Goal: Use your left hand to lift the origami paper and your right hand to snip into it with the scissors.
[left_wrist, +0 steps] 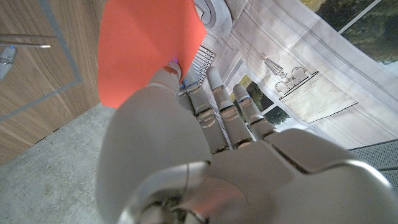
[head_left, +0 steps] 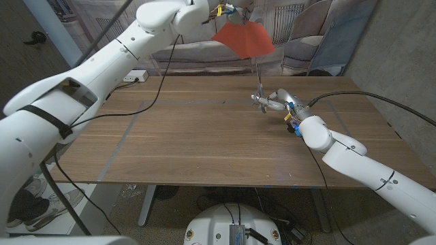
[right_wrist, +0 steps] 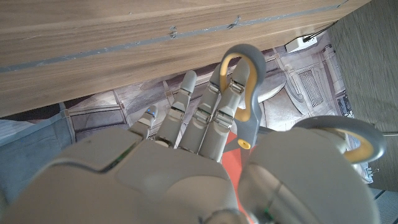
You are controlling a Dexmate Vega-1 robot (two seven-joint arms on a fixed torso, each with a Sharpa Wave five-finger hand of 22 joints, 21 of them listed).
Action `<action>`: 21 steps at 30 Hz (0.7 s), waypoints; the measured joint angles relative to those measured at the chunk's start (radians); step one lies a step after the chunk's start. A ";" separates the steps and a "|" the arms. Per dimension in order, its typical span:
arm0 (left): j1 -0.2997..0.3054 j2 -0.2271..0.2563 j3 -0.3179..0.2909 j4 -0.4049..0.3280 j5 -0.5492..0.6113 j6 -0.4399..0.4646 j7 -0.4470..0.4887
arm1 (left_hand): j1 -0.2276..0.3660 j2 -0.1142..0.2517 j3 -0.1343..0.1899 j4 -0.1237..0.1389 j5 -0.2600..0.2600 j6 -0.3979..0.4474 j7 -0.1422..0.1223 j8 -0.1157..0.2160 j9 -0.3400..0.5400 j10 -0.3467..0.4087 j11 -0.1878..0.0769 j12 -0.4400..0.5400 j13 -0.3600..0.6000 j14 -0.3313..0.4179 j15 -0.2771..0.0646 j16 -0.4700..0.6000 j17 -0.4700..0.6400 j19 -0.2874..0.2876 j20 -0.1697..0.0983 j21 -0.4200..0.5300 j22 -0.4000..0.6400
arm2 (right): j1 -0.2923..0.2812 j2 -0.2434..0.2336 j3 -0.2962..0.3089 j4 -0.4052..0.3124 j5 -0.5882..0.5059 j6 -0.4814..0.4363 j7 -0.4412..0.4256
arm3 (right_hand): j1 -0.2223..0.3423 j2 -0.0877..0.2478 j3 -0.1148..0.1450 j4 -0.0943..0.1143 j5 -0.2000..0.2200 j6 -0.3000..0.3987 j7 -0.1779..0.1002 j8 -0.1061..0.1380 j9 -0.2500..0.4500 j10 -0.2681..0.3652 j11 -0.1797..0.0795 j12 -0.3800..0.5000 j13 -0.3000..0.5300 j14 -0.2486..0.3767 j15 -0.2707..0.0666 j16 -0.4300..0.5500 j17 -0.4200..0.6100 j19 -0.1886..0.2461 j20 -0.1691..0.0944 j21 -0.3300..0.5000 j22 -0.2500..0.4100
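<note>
So the left hand (head_left: pixel 221 9) was way up over the far edge of the wooden bench (head_left: pixel 204 136), pinching the orange origami paper (head_left: pixel 244 38) by its top corner. The sheet hung well clear of the bench top. In the left wrist view the paper (left_wrist: pixel 143 50) sat between the thumb and the fingers (left_wrist: pixel 214 81), with the rest of the fingers lying close together alongside.

The right hand (head_left: pixel 281 102) was down near the bench on the right side, gripping the scissors (head_left: pixel 260 92). The blades pointed up toward the paper's lower edge. In the right wrist view, fingers (right_wrist: pixel 221 102) went through one grey-and-yellow handle loop (right_wrist: pixel 244 87) and the thumb through the other.
</note>
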 measured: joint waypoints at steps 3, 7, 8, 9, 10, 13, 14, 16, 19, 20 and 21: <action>0.003 -0.004 -0.011 -0.001 -0.027 -0.002 -0.012 | 0.000 0.000 0.000 0.000 0.006 0.000 0.000 0.000 0.000 0.001 0.001 0.000 0.001 0.000 0.000 0.000 0.000 0.006 -0.005 0.000 0.000 | 0.005 -0.001 -0.007 -0.006 -0.003 -0.011 0.002 | -0.006 0.001 0.000 0.000 0.000 0.000 0.000 0.000 0.000 0.000 0.000 0.000 0.000 0.000 0.000 0.000 0.000 0.000 0.000 0.000 0.000; 0.004 -0.019 -0.033 0.000 -0.070 0.002 -0.050 | 0.000 0.000 -0.004 0.004 0.006 0.000 0.000 0.000 0.000 0.001 0.001 0.000 0.001 0.000 0.000 0.000 0.004 0.006 -0.005 0.000 0.000 | 0.021 0.000 -0.028 -0.020 -0.044 -0.071 0.007 | -0.016 0.000 0.001 -0.001 0.000 0.000 0.000 0.000 0.003 -0.001 0.009 0.000 0.000 0.000 0.000 0.000 0.000 -0.005 0.005 0.000 0.000; 0.003 -0.021 -0.035 0.002 -0.070 0.002 -0.050 | 0.000 0.000 -0.004 0.004 0.006 0.000 0.000 0.000 0.000 0.001 0.001 0.000 0.002 0.000 0.000 0.000 0.005 0.006 -0.005 0.000 0.000 | 0.021 0.000 -0.028 -0.020 -0.056 -0.084 0.008 | -0.016 0.000 0.003 -0.003 0.000 0.000 0.000 0.000 0.004 -0.001 0.009 0.000 0.000 0.000 0.000 0.000 0.000 -0.005 0.005 0.000 0.000; 0.000 -0.025 -0.037 0.005 -0.070 0.002 -0.050 | 0.000 0.000 -0.004 0.004 0.011 0.000 0.000 0.000 0.000 0.001 0.001 0.000 0.004 0.000 0.000 0.000 0.005 0.006 -0.005 0.000 0.000 | 0.021 0.000 -0.028 -0.020 -0.072 -0.109 0.008 | -0.016 0.000 0.004 -0.004 0.000 0.000 0.000 0.000 0.005 -0.001 0.009 0.000 0.000 0.000 0.000 0.000 0.000 -0.005 0.005 0.000 0.000; -0.004 -0.028 -0.039 0.009 -0.070 0.002 -0.050 | 0.000 0.000 -0.004 0.004 0.014 0.000 0.000 0.000 0.000 0.001 0.001 0.000 0.006 0.000 0.000 0.000 0.005 0.006 -0.005 0.000 0.000 | 0.021 0.000 -0.028 -0.020 -0.089 -0.135 0.008 | -0.016 0.000 0.004 -0.004 0.000 0.000 0.000 0.000 0.005 0.002 0.012 0.000 0.000 0.000 0.000 0.004 0.000 -0.005 0.005 0.000 0.000; -0.017 -0.035 -0.039 0.018 -0.175 0.035 -0.169 | 0.000 0.000 -0.004 0.004 0.014 0.000 0.000 0.000 0.000 0.001 0.001 0.000 0.006 0.000 0.000 0.000 0.007 0.006 -0.005 0.000 0.000 | 0.080 0.025 -0.118 -0.043 -0.126 -0.200 0.009 | -0.026 0.000 0.004 -0.004 0.000 0.004 0.004 0.000 0.005 0.002 0.013 0.000 0.000 0.000 0.000 0.005 0.000 -0.005 0.005 0.000 0.000; -0.022 -0.037 -0.039 0.019 -0.176 0.036 -0.172 | 0.000 0.000 -0.004 0.004 0.014 0.000 0.000 0.000 0.000 0.001 0.001 0.000 0.006 0.000 0.000 0.000 0.009 0.005 -0.005 0.000 0.000 | 0.080 0.025 -0.119 -0.044 -0.128 -0.204 0.009 | -0.026 0.000 0.004 -0.004 0.000 0.004 0.004 0.000 0.005 0.002 0.013 0.000 0.000 0.000 0.000 0.005 0.000 -0.005 0.005 0.000 0.000; -0.030 -0.038 -0.033 0.026 -0.197 0.044 -0.211 | 0.000 0.000 -0.004 0.004 0.019 0.000 0.000 0.000 0.000 0.001 0.001 0.000 0.009 0.000 0.000 0.000 0.009 0.005 -0.005 0.000 0.000 | 0.087 0.030 -0.131 -0.045 -0.140 -0.233 0.009 | -0.026 0.000 0.004 -0.004 0.000 0.004 0.004 0.000 0.005 0.002 0.013 0.000 0.000 0.000 0.000 0.005 0.000 -0.005 0.005 0.000 0.000; -0.044 -0.043 -0.026 0.036 -0.220 0.048 -0.245 | 0.000 0.000 -0.004 0.004 0.021 0.000 0.000 0.000 0.000 0.001 0.001 0.000 0.010 0.000 0.000 0.000 0.009 0.005 -0.005 0.000 0.000 | 0.099 0.035 -0.147 -0.045 -0.155 -0.271 0.009 | -0.030 0.004 0.004 -0.004 0.000 0.004 0.004 0.000 0.005 0.002 0.013 0.000 0.000 0.000 0.000 0.005 0.005 -0.005 0.005 0.000 0.000; -0.046 -0.044 -0.026 0.037 -0.220 0.048 -0.245 | 0.000 0.000 -0.004 0.004 0.021 0.000 0.000 0.000 0.000 0.001 0.001 0.000 0.010 0.000 0.000 0.000 0.009 0.005 -0.005 0.000 0.000 | 0.099 0.035 -0.147 -0.045 -0.158 -0.276 0.009 | -0.030 0.004 0.004 -0.004 0.000 0.004 0.004 0.000 0.005 0.002 0.013 0.000 0.000 0.000 0.000 0.005 0.005 -0.005 0.005 0.000 0.000; -0.054 -0.045 -0.023 0.041 -0.239 0.052 -0.275 | 0.000 0.000 -0.004 0.004 0.021 0.000 0.000 0.000 0.000 0.001 0.001 0.000 0.011 0.000 0.000 0.000 0.011 0.005 -0.005 0.000 0.000 | 0.107 0.039 -0.157 -0.046 -0.163 -0.294 0.009 | -0.030 0.004 0.004 -0.004 0.000 0.004 0.004 0.000 0.005 0.002 0.013 0.000 0.000 0.000 0.000 0.005 0.005 -0.005 0.005 0.000 0.000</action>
